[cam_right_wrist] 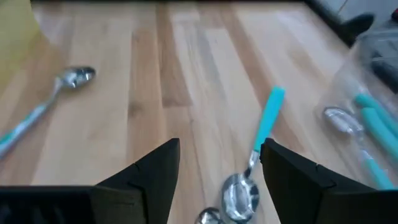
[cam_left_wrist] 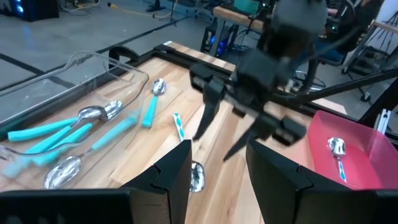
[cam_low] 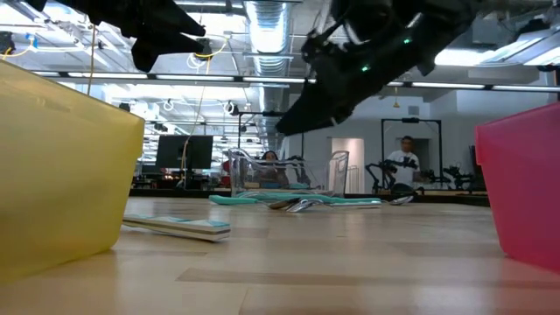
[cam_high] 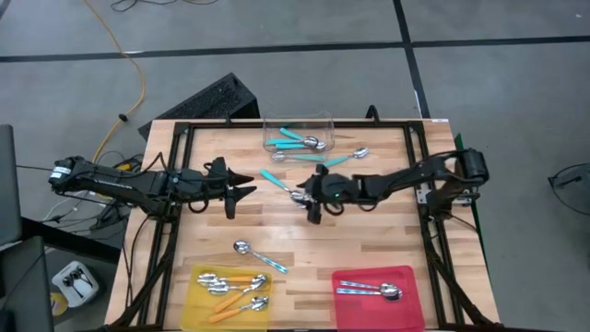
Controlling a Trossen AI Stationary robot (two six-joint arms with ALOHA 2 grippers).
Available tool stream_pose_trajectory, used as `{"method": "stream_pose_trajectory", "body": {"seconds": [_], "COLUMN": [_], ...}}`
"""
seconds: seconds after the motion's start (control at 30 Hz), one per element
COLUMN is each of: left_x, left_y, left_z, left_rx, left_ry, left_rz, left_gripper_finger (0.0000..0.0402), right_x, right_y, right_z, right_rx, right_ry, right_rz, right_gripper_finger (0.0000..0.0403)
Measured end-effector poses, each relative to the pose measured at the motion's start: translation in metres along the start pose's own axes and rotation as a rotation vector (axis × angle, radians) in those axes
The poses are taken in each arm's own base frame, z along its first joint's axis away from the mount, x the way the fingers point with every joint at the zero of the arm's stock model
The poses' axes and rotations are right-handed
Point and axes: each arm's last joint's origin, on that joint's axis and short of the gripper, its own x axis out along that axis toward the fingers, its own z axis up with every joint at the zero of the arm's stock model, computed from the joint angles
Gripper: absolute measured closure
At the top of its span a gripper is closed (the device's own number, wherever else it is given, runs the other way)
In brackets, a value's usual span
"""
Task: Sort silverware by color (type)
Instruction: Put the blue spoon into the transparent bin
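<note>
A teal-handled spoon lies flat on the wood near the table's middle, its metal bowl toward the right arm. My right gripper hovers open just above that bowl end, and in the right wrist view the spoon lies between the fingers, untouched. My left gripper is open too, raised left of the spoon and pointing at it. Another spoon lies alone nearer the near edge. Orange-handled spoons lie in the yellow tray, silver ones in the red tray.
A clear tub near the far edge holds several teal spoons, and one more teal spoon lies on the wood beside it. A dark frame runs round the tabletop. Bare wood stretches between the arms and the two trays. People stand in the room behind.
</note>
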Motion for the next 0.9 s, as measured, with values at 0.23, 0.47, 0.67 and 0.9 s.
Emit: {"method": "stream_pose_trajectory", "body": {"seconds": [0.23, 0.47, 0.67, 0.9], "left_x": [0.000, 0.000, 0.000, 0.000], "left_y": [0.000, 0.000, 0.001, 0.000], "left_z": [0.000, -0.001, -0.002, -0.001], "left_rx": [0.001, -0.004, -0.002, -0.005], "left_ry": [0.004, 0.009, 0.017, 0.013], "left_rz": [0.002, 0.004, 0.007, 0.003], "left_gripper_finger": [0.0265, 0.0265, 0.0265, 0.0265], "right_x": [0.039, 0.072, 0.092, 0.103], "right_y": [0.001, -0.009, -0.026, -0.025], "right_z": [-0.005, -0.011, -0.017, -0.032], "right_rx": [-0.020, 0.055, 0.108, 0.105], "right_ry": [0.100, 0.173, 0.186, 0.211], "right_rz": [-0.157, -0.213, -0.257, -0.257], "right_gripper_finger": [0.0157, 0.0157, 0.0158, 0.0158]}}
